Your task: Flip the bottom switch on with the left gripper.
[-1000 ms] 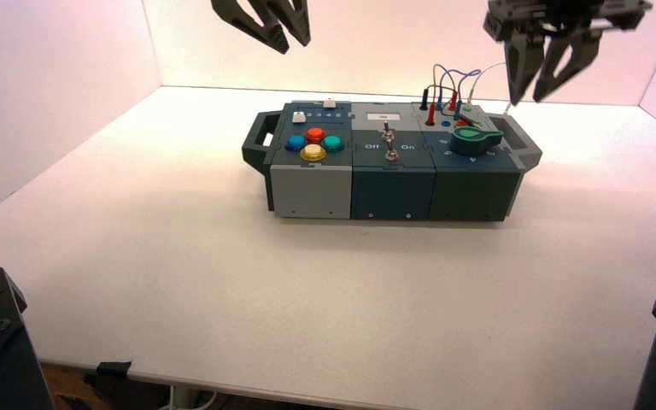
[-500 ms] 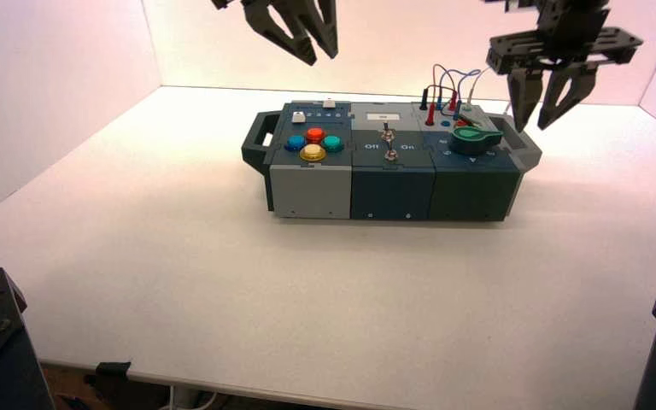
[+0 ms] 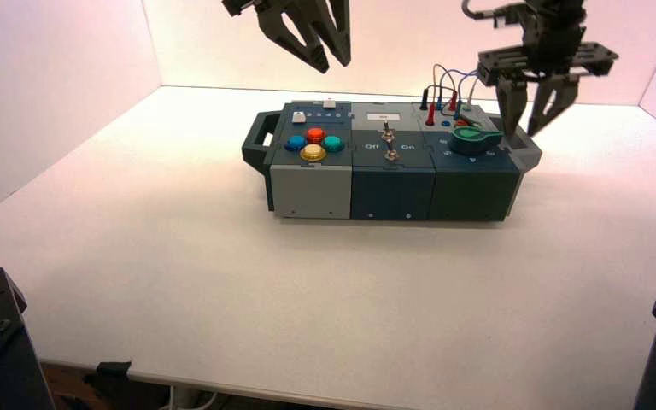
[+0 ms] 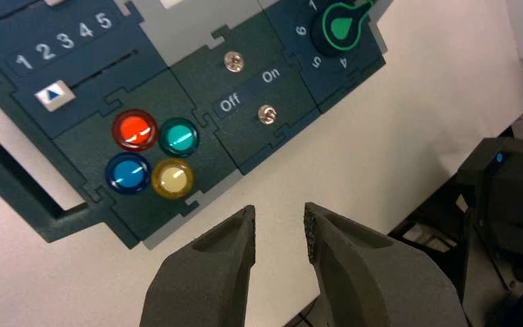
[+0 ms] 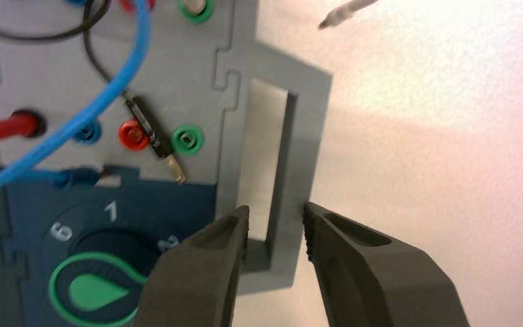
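The bottom switch (image 3: 389, 155) is the nearer of two small metal toggles on the middle dark-blue panel of the box (image 3: 393, 192), with white "Off" and "On" lettering beside it. It also shows in the left wrist view (image 4: 267, 114), seen end on. My left gripper (image 3: 331, 60) hangs high in the air behind and to the left of the switches. It is open and empty (image 4: 279, 225), well apart from the box. My right gripper (image 3: 524, 126) is open, with its fingers either side of the grey handle (image 5: 279, 170) at the box's right end.
The twin toggle (image 4: 233, 62) sits just behind the bottom switch. Red, teal, blue and yellow push buttons (image 4: 151, 154) lie to its left, and a green knob (image 3: 476, 138) with wires (image 3: 444, 85) to its right. A slider numbered 1 to 5 (image 4: 54, 95) is at the back left.
My left gripper has moved right and a little down, toward the box's middle. My right gripper has come down and left onto the right-end handle.
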### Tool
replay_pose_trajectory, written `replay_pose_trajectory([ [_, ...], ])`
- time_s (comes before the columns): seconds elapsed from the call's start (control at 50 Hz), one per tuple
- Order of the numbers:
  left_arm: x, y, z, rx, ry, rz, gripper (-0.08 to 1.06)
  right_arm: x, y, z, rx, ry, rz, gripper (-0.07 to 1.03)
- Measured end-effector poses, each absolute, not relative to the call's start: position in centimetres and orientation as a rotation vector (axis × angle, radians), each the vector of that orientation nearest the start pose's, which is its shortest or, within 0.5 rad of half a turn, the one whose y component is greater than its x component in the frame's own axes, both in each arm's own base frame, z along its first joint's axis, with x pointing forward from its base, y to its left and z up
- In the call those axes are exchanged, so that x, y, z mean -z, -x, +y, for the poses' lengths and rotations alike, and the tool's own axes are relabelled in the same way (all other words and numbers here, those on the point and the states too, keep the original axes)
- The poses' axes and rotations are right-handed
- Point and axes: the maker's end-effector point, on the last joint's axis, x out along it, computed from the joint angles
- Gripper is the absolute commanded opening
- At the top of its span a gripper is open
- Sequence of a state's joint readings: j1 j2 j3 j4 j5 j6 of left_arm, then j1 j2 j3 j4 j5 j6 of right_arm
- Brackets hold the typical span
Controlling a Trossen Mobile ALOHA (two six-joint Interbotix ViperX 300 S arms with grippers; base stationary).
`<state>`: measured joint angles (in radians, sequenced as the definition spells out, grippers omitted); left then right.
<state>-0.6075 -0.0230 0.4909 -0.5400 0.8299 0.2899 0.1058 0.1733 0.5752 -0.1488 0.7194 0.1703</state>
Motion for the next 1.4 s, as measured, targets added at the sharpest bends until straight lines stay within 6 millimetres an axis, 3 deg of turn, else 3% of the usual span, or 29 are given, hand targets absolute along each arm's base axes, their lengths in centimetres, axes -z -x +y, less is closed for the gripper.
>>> replay_pose_trajectory([
  [0.22, -14.0, -27.1, -27.2, 0.807, -0.061, 1.296, 0.41, -2.5, -34.4, 1.3, 0.046, 0.101, 1.48, 0.41],
  [0.38, -13.3, -27.1, -27.2, 0.802, -0.064, 1.318, 0.36, -2.0, -34.3, 1.6, 0.024, 0.12, 1.492, 0.07],
  [0.48, -12.3, -26.9, -27.1, 0.796, -0.067, 1.352, 0.27, -1.9, -34.2, 1.6, 0.024, 0.117, 1.501, -0.01],
  [0.6, -10.6, -26.4, -27.3, 0.798, -0.084, 1.419, 0.2, -1.9, -34.2, 1.6, 0.023, 0.115, 1.506, -0.02],
  [0.72, -9.3, -26.1, -28.2, 0.803, -0.099, 1.459, 0.03, -1.8, -34.2, 1.6, 0.023, 0.115, 1.508, -0.02],
  [0.86, -7.9, -26.2, -29.3, 0.81, -0.116, 1.492, -0.03, -1.9, -34.3, 1.6, 0.023, 0.116, 1.508, -0.02],
  [1.4, -5.3, -28.6, -32.3, 0.824, -0.132, 1.525, -0.03, -1.8, -34.3, 1.6, 0.023, 0.117, 1.511, -0.02],
])
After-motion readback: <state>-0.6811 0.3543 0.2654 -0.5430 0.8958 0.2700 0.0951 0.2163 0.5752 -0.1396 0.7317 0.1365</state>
